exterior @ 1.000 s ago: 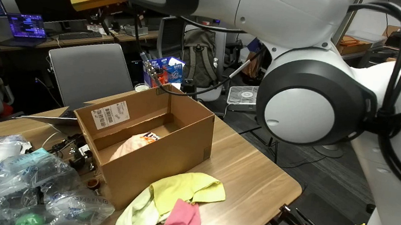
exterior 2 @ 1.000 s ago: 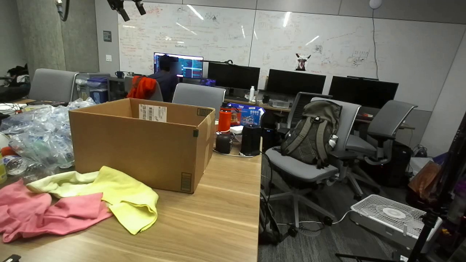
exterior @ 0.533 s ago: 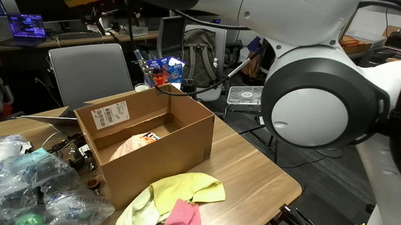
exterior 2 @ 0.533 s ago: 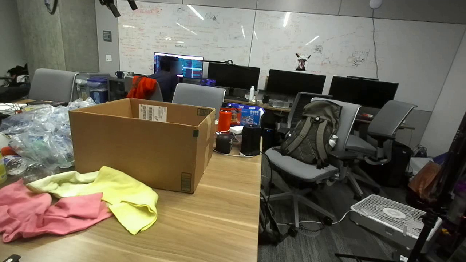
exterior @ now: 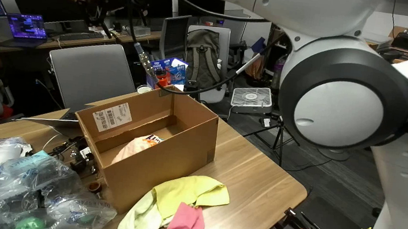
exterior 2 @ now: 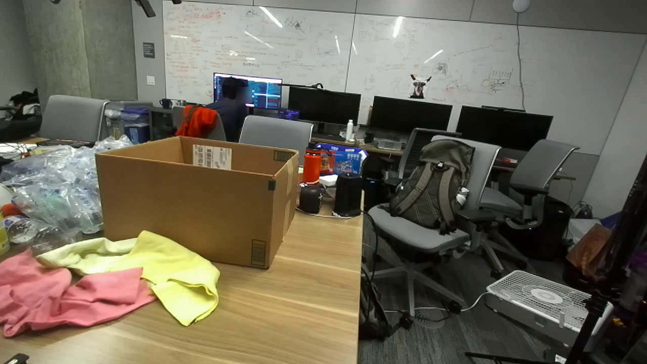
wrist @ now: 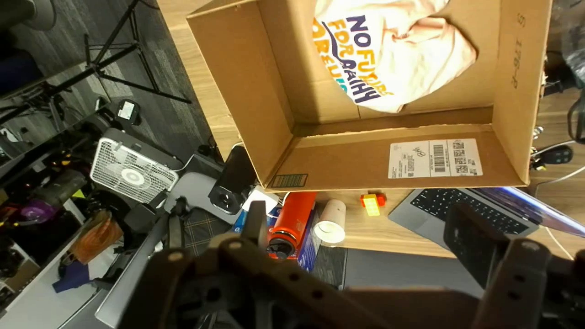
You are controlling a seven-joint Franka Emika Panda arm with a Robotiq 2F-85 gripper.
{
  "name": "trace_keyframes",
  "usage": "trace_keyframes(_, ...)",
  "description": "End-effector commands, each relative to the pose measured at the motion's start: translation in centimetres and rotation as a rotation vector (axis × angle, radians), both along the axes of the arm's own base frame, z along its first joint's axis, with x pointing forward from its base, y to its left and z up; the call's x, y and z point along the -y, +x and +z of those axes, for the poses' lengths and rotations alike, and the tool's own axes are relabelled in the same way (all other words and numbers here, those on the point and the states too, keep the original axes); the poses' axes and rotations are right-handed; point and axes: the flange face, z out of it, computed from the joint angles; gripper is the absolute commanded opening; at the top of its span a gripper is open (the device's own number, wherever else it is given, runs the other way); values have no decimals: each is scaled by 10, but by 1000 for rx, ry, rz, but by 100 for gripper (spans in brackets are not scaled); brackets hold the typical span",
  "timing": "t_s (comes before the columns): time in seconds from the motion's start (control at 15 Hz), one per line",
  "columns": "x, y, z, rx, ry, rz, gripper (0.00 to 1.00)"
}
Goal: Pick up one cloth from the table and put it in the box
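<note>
Resting inside the box [wrist: 343, 157] toward one o'clock in the wrist view, the cloth [wrist: 406, 68] looked delivered; the end effector [wrist: 362, 224], jaws apart, probably needed only to withdraw.

Cloth [wrist: 411, 68]: you read "NO" and "FOR", other words creased.
Box [wrist: 521, 105]: "176-R" runs along an inner wall.
White label [wrist: 435, 158]: barcodes on the box, fine print too small for you.
Plastic packing [exterior: 54, 182]: "AIRSPAC", in an exterior view.
Blue carton [exterior 2: 349, 161]: "TRY" faces you in both exterior views.
</note>
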Motion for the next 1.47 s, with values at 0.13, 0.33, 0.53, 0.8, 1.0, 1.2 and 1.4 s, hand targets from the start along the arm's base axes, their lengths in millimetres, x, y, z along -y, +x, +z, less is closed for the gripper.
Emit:
trace_keyframes(0.13,32,-15,8,-100,-12,34,100)
trace_keyframes(0.33,52,-20,4,-145,-15,55,100)
trace_keyframes(0.53,74,-29,-3,-190,-26,73,100)
trace_keyframes(0.8,101,-43,-17,-239,-29,94,100)
trace_keyframes(1.0,119,-54,-34,-274,-30,113,100)
trace_keyframes(1.2,132,-63,-51,-302,-33,134,100)
trace_keyframes(1.4,128,-52,-58,-322,-53,109,100)
